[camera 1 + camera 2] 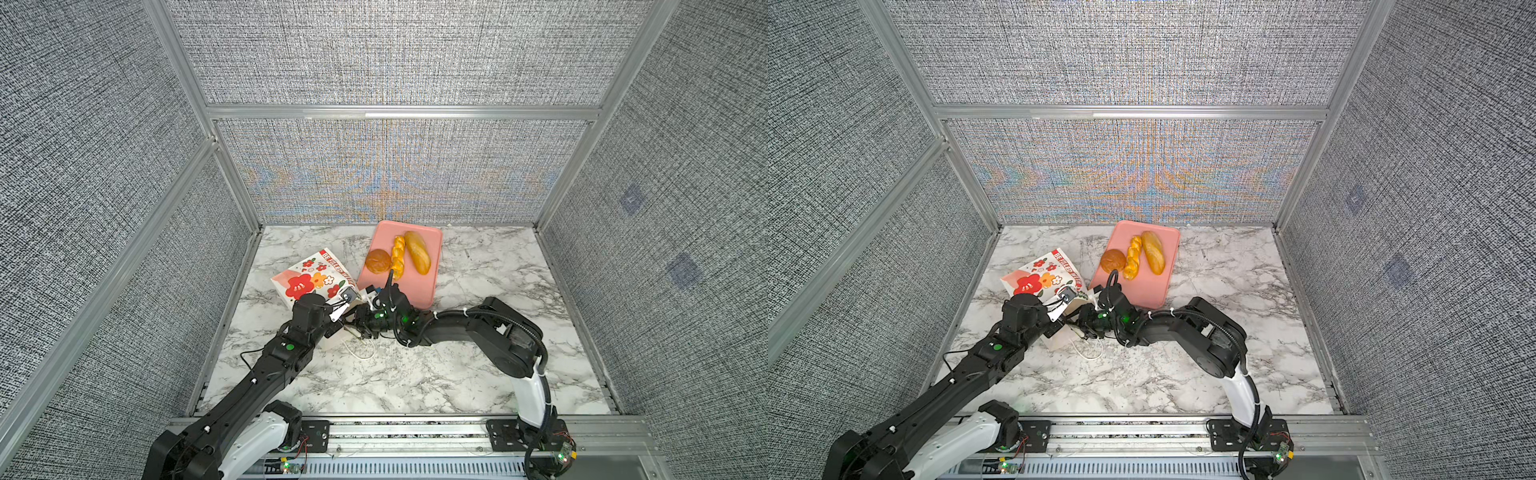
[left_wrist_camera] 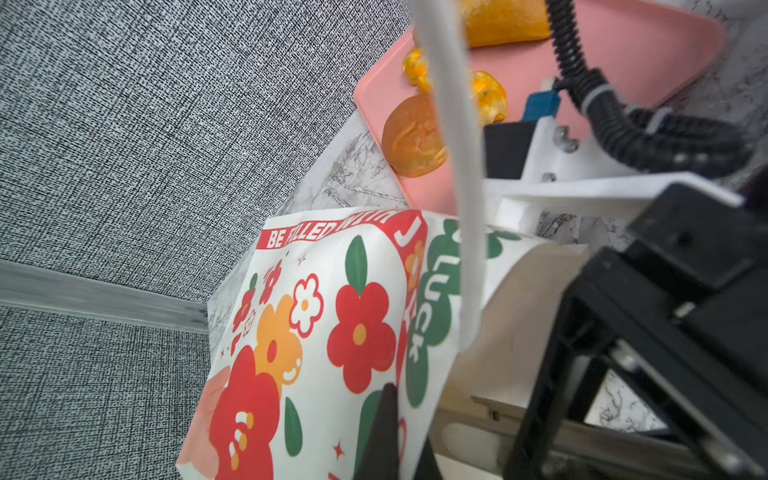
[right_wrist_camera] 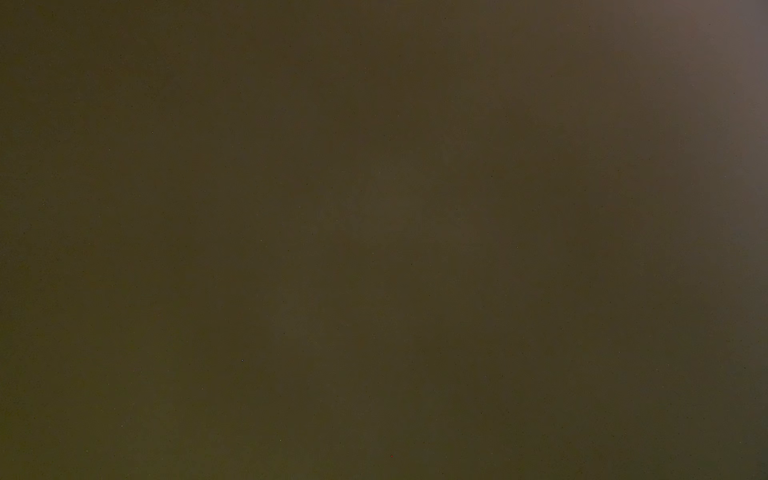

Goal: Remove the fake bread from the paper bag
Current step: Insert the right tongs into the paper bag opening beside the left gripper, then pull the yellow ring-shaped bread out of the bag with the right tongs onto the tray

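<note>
The paper bag (image 1: 311, 276) (image 1: 1042, 276) lies on its side on the marble table, mouth toward the front. My left gripper (image 2: 409, 419) (image 1: 338, 320) is shut on the bag's printed wall at the rim, one black finger on each side. The right gripper (image 1: 360, 323) (image 1: 1084, 323) reaches into the bag's mouth (image 2: 519, 311); its fingers are hidden and the right wrist view is all dark brown. Fake bread lies on the pink tray (image 1: 415, 291): a round bun (image 1: 378, 261), a twisted stick (image 1: 398, 257) and a long loaf (image 1: 417, 257). Any bread in the bag is hidden.
A white cord handle (image 1: 363, 351) trails on the table in front of the bag's mouth. Grey fabric walls with aluminium posts close in the table on three sides. The tray's near corner lies just behind the right wrist (image 1: 390, 311).
</note>
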Action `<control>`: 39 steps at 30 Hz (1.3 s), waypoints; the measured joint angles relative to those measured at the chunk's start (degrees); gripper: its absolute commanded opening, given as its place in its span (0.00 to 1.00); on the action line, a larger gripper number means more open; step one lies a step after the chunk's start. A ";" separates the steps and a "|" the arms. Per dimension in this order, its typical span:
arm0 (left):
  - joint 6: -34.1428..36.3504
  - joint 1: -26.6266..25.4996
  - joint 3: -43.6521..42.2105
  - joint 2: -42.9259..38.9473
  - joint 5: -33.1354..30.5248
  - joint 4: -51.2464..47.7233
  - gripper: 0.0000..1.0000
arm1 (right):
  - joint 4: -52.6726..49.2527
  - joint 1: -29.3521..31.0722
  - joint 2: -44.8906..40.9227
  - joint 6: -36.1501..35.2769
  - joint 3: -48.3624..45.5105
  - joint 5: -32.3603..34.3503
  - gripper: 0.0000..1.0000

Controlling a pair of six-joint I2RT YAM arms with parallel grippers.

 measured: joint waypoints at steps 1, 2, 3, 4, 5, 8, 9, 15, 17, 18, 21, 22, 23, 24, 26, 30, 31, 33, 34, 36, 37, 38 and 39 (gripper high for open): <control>0.50 0.02 0.00 -0.04 -0.04 -0.04 0.00 | 0.04 -0.02 0.79 0.26 0.87 -0.11 0.46; 0.59 0.04 0.00 -0.04 -0.11 -0.04 0.00 | 0.00 -0.04 1.51 0.50 1.73 -0.35 0.46; 0.61 0.07 -0.02 -0.09 -0.20 -0.04 0.00 | -0.11 -0.02 2.10 0.74 2.49 -0.59 0.46; 0.66 0.07 -0.11 -0.17 -0.24 -0.04 0.00 | -0.15 0.02 2.82 0.96 3.43 -0.83 0.46; 0.81 0.09 -0.20 -0.31 -0.28 -0.04 0.00 | -0.26 0.02 3.50 1.22 4.28 -1.03 0.45; 0.81 0.09 -0.66 -0.70 -0.50 -0.04 0.00 | -0.50 0.07 4.96 1.25 5.75 -1.27 0.37; 0.81 0.09 -0.74 -0.70 -0.55 -0.04 0.00 | -0.50 0.07 5.27 1.27 5.90 -1.44 0.28; 1.51 0.07 -1.14 -0.74 -0.42 0.31 0.00 | -4.26 0.48 3.76 -0.81 4.81 -0.52 0.00; 1.77 0.04 -1.51 -0.74 -0.61 0.59 0.00 | -6.49 0.57 1.03 -2.91 2.97 0.22 0.00; 2.12 0.02 -1.84 -0.74 -0.96 0.94 0.00 | -7.19 0.59 -0.37 -3.72 1.75 0.57 0.00; 2.80 -0.02 -2.80 -0.72 -2.58 2.51 0.00 | -10.34 0.76 -5.05 -6.19 -2.14 1.16 0.00; 3.17 -0.02 -2.99 -0.68 -3.37 3.04 0.00 | -11.89 0.76 -6.95 -7.13 -3.41 1.55 0.00; 3.28 -0.02 -3.10 -0.57 -4.07 3.56 0.00 | -13.53 0.81 -8.94 -8.20 -4.52 1.99 0.00; 3.37 -0.02 -3.13 -0.44 -4.83 3.87 0.00 | -14.67 0.87 -10.40 -8.98 -5.20 2.27 0.00; 3.37 -0.02 -3.15 -0.02 -6.27 4.98 0.00 | -17.38 1.20 -13.60 -10.97 -6.40 3.04 0.00; 3.32 -0.02 -2.93 1.36 -8.87 6.34 0.00 | -22.08 1.88 -18.58 -14.34 -8.22 4.04 0.00; 3.23 -0.02 -2.62 1.79 -9.64 6.36 0.00 | -23.12 2.01 -19.56 -14.97 -8.76 4.48 0.00; 2.75 -0.02 -2.19 2.40 -11.08 6.62 0.00 | -24.96 2.29 -21.18 -15.96 -9.90 5.07 0.00; 2.49 -0.02 -2.01 2.71 -11.74 6.80 0.00 | -25.97 2.43 -22.03 -16.20 -10.60 5.20 0.00; 2.01 -0.02 -1.86 3.06 -12.94 7.19 0.00 | -27.89 2.80 -23.71 -16.72 -11.76 5.92 0.00; 1.81 -0.02 -1.86 3.10 -13.44 7.30 0.00 | -28.98 3.04 -24.72 -16.94 -12.33 6.49 0.00; 1.64 -0.02 -1.86 3.17 -13.97 7.41 0.00 | -30.03 3.26 -25.59 -17.31 -12.70 6.91 0.00; 1.53 -0.02 -1.86 3.28 -14.32 7.63 0.00 | -31.15 3.61 -26.77 -17.92 -13.14 7.48 0.00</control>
